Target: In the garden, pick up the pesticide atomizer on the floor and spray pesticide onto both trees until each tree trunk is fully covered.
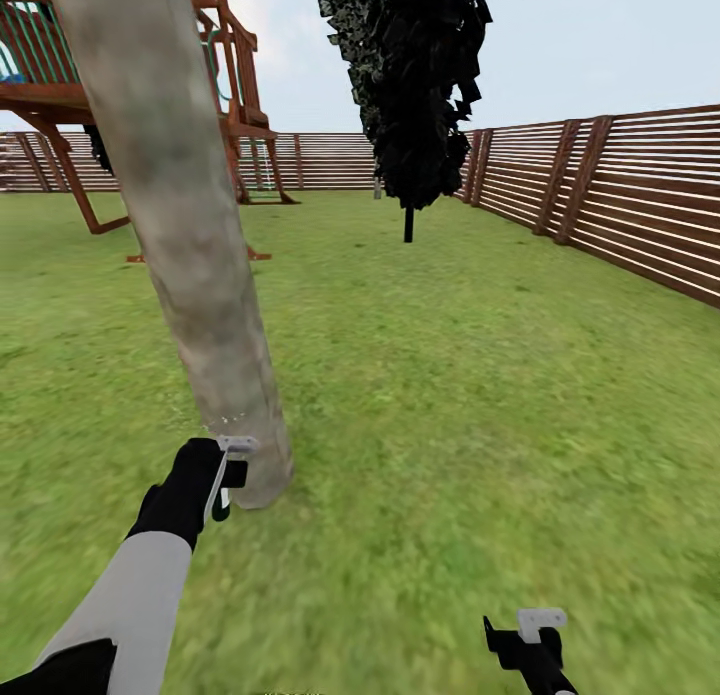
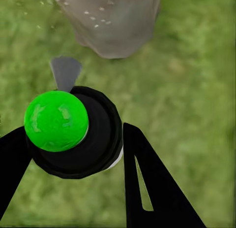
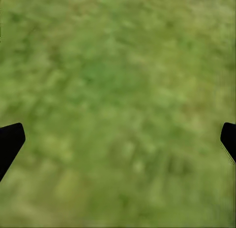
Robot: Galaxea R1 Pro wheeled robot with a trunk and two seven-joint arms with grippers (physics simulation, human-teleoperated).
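Note:
A thick mottled grey-tan tree trunk [image 1: 190,235] rises from the lawn at the left and leans out of the top of the head view. Its base [image 2: 115,26] carries small white specks. My left gripper [image 1: 228,473] hangs low, right beside the trunk's foot, shut on the pesticide atomizer [image 2: 73,139]. The atomizer is a black body with a bright green cap [image 2: 56,120] and a grey nozzle [image 2: 65,73] that points at the trunk. My right gripper [image 1: 532,640] is low at the right over bare grass, open with nothing between its fingers [image 3: 10,142].
A brown slat fence [image 1: 620,195] runs along the right and back of the lawn. A wooden play structure [image 1: 235,95] stands behind the trunk. A dark-leaved tree on a thin stem [image 1: 415,85] stands mid-lawn. Open grass [image 1: 470,405] lies to the right.

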